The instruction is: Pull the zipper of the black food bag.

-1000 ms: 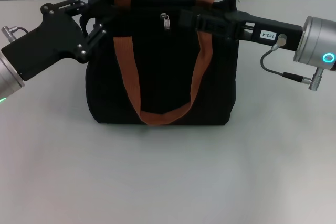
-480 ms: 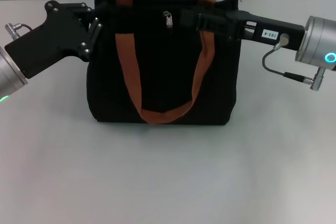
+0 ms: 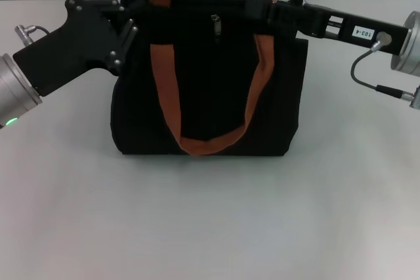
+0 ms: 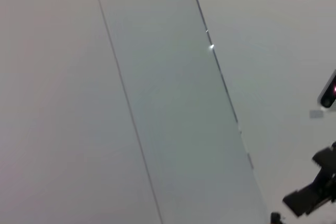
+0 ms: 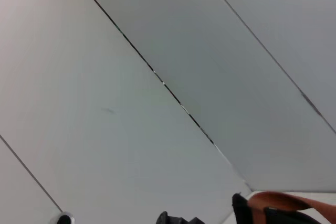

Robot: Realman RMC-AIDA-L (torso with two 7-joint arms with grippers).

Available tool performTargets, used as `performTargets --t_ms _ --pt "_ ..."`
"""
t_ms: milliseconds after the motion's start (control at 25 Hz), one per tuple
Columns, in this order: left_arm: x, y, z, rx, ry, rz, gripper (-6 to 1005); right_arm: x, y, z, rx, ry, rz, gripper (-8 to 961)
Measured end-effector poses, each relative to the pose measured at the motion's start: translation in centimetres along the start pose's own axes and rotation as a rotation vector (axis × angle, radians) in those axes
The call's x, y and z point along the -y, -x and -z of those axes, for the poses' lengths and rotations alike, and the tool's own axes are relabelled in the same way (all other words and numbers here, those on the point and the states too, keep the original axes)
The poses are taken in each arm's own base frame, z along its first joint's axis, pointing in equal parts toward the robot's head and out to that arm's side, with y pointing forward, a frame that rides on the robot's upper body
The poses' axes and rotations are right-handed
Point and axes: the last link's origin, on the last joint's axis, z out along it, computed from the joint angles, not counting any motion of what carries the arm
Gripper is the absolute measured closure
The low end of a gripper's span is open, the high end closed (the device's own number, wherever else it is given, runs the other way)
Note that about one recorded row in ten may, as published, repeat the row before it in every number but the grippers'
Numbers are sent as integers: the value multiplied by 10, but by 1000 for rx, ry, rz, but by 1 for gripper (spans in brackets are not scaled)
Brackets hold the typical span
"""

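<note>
Both grippers are at the top edge of one black food bag (image 3: 210, 90) (two straps).

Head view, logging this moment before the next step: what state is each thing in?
black food bag: upright on the table, one strap handle hanging down its front.
zipper: silver pull on the top edge, near the middle.
left gripper: at the bag's top left corner.
right gripper: at the top edge, right of the pull.

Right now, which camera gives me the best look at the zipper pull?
The head view: the zipper hangs in plain sight at the bag's top edge, between the two grippers. The left wrist view shows only wall; the right wrist view catches only a bit of orange strap, no zipper.
</note>
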Motion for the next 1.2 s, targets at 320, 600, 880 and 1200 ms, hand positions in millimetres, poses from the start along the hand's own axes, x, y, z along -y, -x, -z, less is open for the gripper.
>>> performTargets --t_ms 320,600,880,1200 --pt "2 -8 -10 -42 12 16 991 6 -3 -19 -67 -55 41 302" --pt "7 -18 -28 -81 38 57 991 11 -5 -24 -94 -86 74 300" --pt "6 -20 -40 -81 67 63 991 6 -11 -31 -134 -59 79 302" --pt "6 -21 -43 -85 70 64 991 8 -11 -30 -129 -69 34 301"
